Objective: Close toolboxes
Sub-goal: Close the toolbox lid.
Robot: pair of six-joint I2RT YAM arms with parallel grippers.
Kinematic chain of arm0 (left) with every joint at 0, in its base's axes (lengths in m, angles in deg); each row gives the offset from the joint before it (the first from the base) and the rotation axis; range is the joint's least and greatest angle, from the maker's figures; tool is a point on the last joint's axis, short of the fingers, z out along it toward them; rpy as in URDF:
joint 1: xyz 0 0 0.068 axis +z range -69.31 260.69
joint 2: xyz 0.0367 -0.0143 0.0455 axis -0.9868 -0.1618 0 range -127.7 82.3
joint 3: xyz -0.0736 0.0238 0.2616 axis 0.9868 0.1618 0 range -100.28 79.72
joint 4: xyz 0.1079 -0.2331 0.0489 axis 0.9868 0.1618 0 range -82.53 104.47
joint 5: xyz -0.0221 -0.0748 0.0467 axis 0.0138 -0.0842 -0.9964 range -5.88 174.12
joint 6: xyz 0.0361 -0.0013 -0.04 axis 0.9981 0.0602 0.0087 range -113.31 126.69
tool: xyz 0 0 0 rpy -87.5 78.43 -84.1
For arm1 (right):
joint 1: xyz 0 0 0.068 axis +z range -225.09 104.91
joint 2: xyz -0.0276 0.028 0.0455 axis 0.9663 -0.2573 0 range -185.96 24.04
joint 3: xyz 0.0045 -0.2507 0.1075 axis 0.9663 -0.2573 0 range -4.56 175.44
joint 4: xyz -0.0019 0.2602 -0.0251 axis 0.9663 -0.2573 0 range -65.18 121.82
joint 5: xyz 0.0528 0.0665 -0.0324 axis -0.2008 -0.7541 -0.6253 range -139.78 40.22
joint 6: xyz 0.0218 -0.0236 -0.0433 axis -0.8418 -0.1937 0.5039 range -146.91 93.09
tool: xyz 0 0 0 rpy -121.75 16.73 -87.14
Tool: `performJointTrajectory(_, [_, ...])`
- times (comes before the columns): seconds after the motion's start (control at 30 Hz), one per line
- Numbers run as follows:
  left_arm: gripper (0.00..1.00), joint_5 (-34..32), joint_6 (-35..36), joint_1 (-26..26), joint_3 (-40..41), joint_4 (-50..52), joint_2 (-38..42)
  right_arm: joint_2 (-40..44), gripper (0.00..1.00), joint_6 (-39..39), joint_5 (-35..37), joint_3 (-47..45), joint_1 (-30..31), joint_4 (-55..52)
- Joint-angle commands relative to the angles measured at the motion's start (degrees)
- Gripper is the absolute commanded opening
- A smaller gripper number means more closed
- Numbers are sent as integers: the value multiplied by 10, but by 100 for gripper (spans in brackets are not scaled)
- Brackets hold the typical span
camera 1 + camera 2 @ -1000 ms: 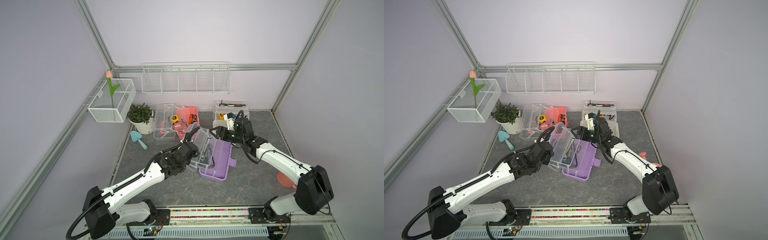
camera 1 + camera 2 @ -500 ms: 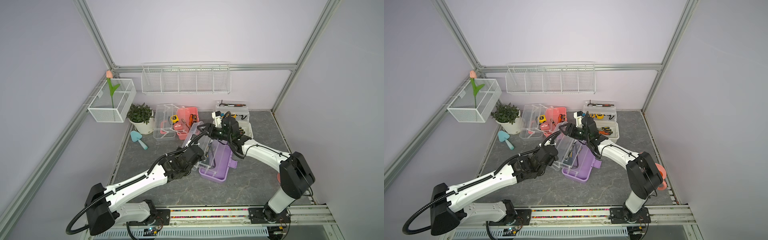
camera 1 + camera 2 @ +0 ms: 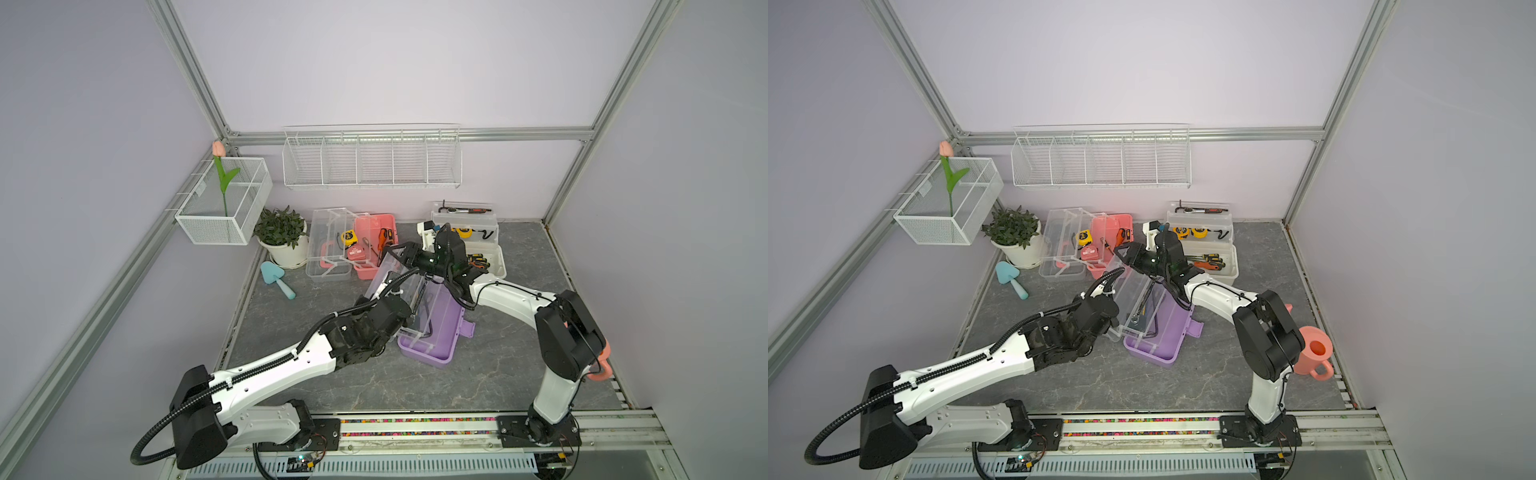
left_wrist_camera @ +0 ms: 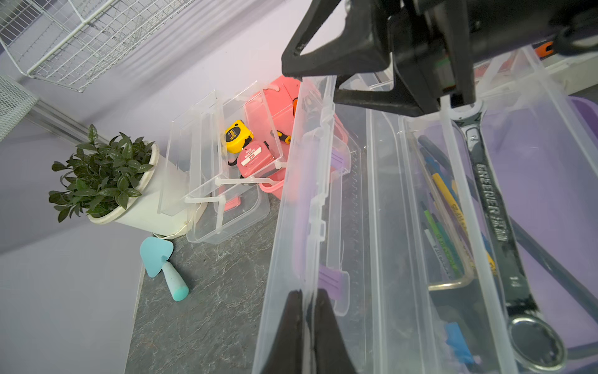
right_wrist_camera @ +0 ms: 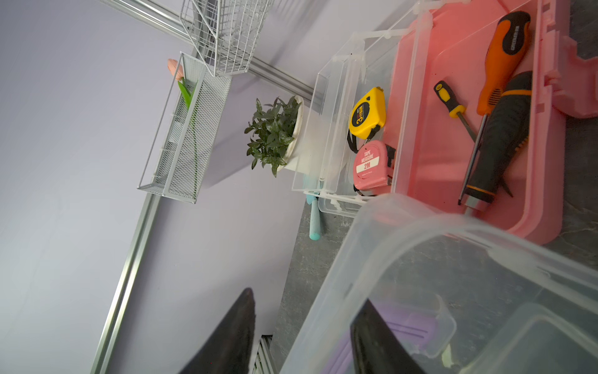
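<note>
**Robot arms team up to shut purple toolbox (image 3: 449, 328)**

It sits open mid-table, in front of the open pink toolbox (image 3: 374, 232) and white toolbox (image 3: 494, 262). The left gripper (image 4: 307, 296) pinches one end of its raised clear lid (image 4: 291, 210). The right gripper (image 5: 307, 295), jaws apart, straddles the far rim, apparently to guide the lid down.

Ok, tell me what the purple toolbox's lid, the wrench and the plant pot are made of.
The purple toolbox's lid looks like clear glossy plastic: see-through, with moulded ribs. The wrench seems steel: satin grey, stamped lettering. The plant pot is smooth white, glazed ceramic or plastic; I cannot tell which.
</note>
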Motion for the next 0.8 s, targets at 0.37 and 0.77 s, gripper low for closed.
performJointTrajectory(0.37, [6,0,-28,-12,14,-99,39,-17,19,-39,14,7,2,44])
performJointTrajectory(0.77, [84,13,-63,-4,36,-147,120,9,14,-39,-6,-24,-10,57])
